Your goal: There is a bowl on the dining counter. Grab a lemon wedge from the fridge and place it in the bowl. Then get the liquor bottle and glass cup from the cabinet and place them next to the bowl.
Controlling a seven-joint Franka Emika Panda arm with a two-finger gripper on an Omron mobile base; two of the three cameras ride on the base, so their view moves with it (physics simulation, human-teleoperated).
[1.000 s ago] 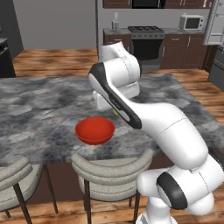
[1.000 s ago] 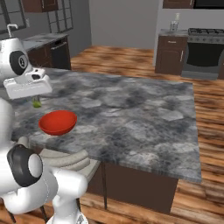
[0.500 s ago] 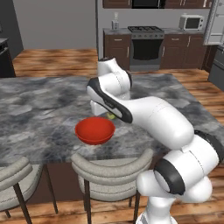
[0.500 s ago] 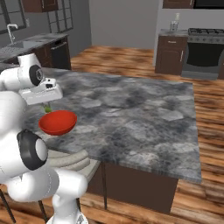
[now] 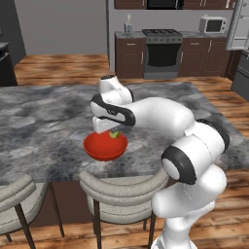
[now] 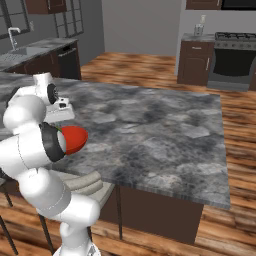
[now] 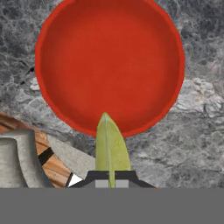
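**Red bowl under a pinched lemon wedge**

Red, shallow bowl (image 7: 109, 65) sitting on the grey marbled dining counter (image 5: 44, 121), near the edge closest to the stools. Directly above it, gripper (image 5: 108, 132) pointing down, fingers pressed together on the lemon wedge (image 7: 111, 151). From the hand view, wedge seen edge-on as a narrow yellow-green sliver rising from between the fingertips, its tip overlapping the near rim of the bowl. From the left base view, a small green-yellow speck (image 5: 115, 134) just below the hand, over the bowl's back half; whether touching the bowl or held clear, cannot tell. Inside of bowl plain red otherwise. From the right base view, bowl (image 6: 75, 138) partly hidden behind the arm's dark elbow joint, hand (image 6: 61, 106) just above it. Two grey cushioned stools (image 5: 121, 189) tucked under the counter's near edge. Stove (image 5: 163, 48) and microwave (image 5: 212, 24) against the far wall, sink (image 6: 20, 50) on the side counter.
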